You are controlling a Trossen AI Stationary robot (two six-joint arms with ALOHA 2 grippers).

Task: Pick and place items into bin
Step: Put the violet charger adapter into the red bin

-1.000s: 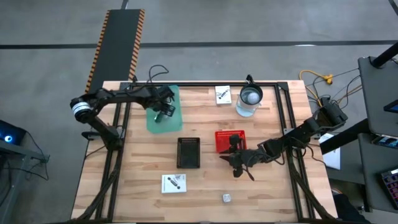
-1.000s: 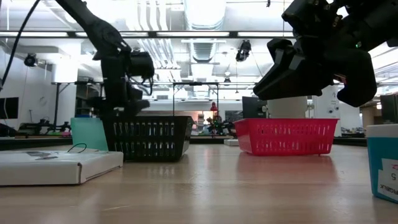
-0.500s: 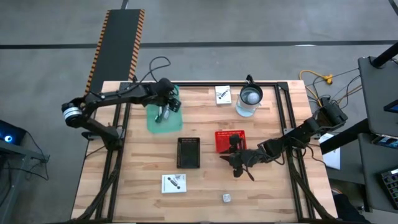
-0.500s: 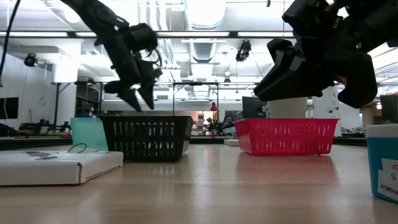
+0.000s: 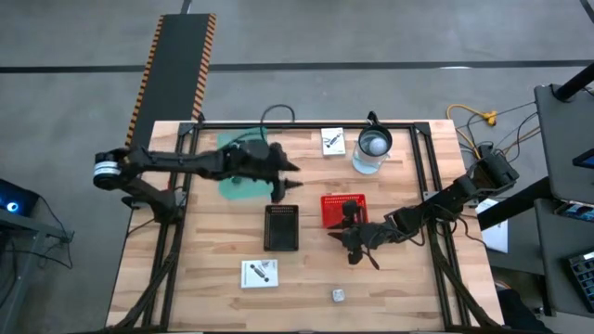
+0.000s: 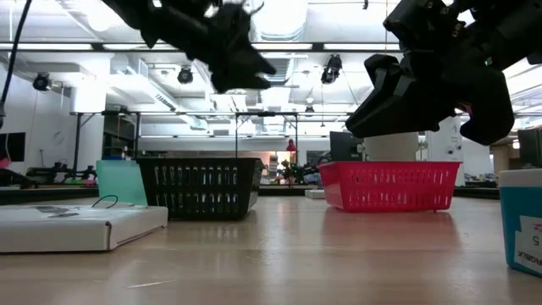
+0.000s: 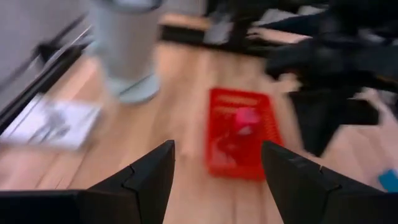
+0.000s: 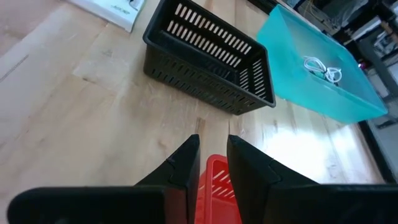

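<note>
Above the table, we see the left gripper (image 5: 290,178) with fingers spread wide and empty, between the teal bin (image 5: 243,176) and the red basket (image 5: 342,208) (a pink blob (image 7: 246,118) lies inside it). The right gripper (image 5: 351,243) hovers beside the red basket, fingers nearly together, holding nothing. A white card (image 5: 260,273) lies near the black basket (image 5: 281,227).

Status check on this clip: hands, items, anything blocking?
Left hand open, empty, behind black bin. Right hand parked by red bin. Cable in teal bin. No obstruction.
</note>
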